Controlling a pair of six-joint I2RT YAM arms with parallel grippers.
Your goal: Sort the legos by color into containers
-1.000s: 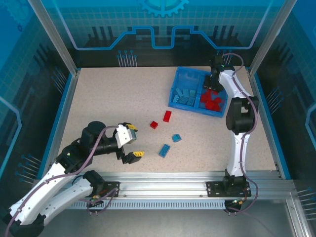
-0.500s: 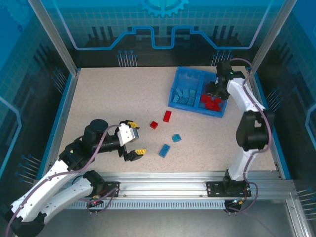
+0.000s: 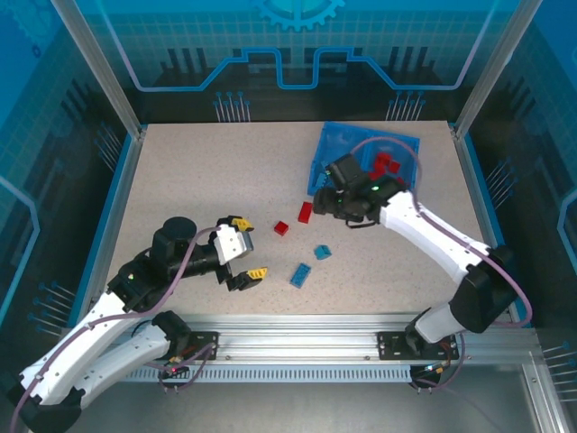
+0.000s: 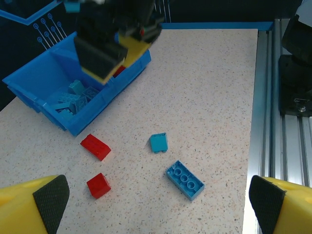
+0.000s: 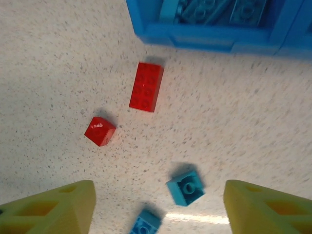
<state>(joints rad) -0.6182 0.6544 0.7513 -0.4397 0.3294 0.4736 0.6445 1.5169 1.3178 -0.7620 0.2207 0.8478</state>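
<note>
Over the loose legos (image 5: pixel 185 187) my right pincer (image 5: pixel 158 209) hangs apart, empty. Risk: red brick (image 5: pixel 146 87) sits near tray wall (image 5: pixel 195 38); a finger could clip that wall.

Two white robot arms. The left arm lies folded low at near left; the left hand (image 3: pixel 248 250) points rightward, fingers spread wide (yellow, with black pads). The right arm extends from its near-right base forward and leftward, elbow bent; the right hand (image 5: pixel 158 197) faces downward, yellow fingers well apart.
</note>
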